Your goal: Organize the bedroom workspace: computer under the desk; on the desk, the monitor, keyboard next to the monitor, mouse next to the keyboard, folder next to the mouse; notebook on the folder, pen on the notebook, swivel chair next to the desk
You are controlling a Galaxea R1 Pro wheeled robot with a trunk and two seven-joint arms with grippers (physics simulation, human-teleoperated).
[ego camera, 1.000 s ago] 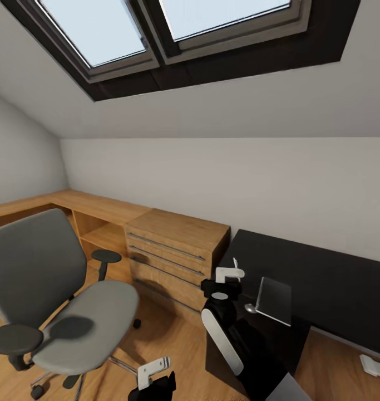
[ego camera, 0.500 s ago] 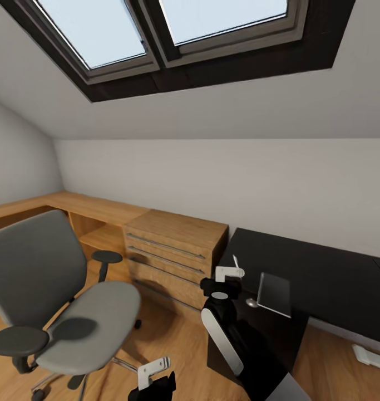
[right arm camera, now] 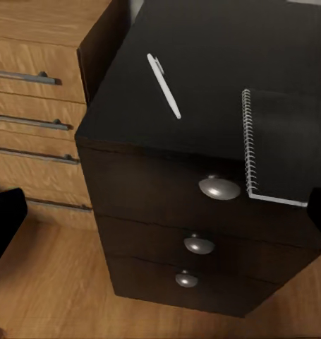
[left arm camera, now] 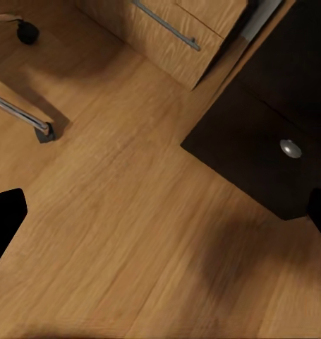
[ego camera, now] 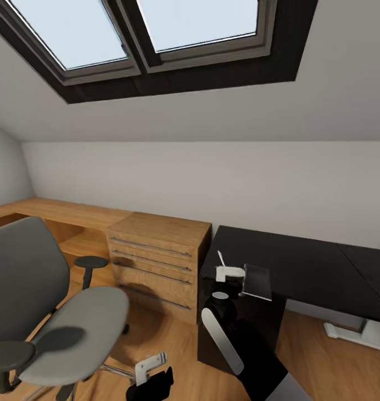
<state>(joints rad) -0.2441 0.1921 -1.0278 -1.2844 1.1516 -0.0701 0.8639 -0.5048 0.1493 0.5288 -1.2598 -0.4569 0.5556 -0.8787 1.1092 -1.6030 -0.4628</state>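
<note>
Pen (right arm camera: pixel 164 85) and notebook (right arm camera: pixel 280 152) on black bench (ego camera: pixel 301 264), apart, chair (ego camera: pixel 50 312) by wooden drawers (ego camera: pixel 156 262), both end effectors' state unclear

I stood in an attic bedroom set up as a home office. Above the desk (ego camera: pixel 317 267) a white ceiling (ego camera: pixel 334 94) sloped down to a low wall, with dark-framed skylights (ego camera: pixel 156 33) cut into it. Left of the desk stood a light-wood drawer chest (ego camera: pixel 156 256) and a long wooden bench (ego camera: pixel 62 211). A swivel chair (ego camera: pixel 50 301) sat on the wood floor (left arm camera: pixel 132 212) further left. A pen (right arm camera: pixel 164 85) and notebook (right arm camera: pixel 283 152) lay on the desk.
</note>
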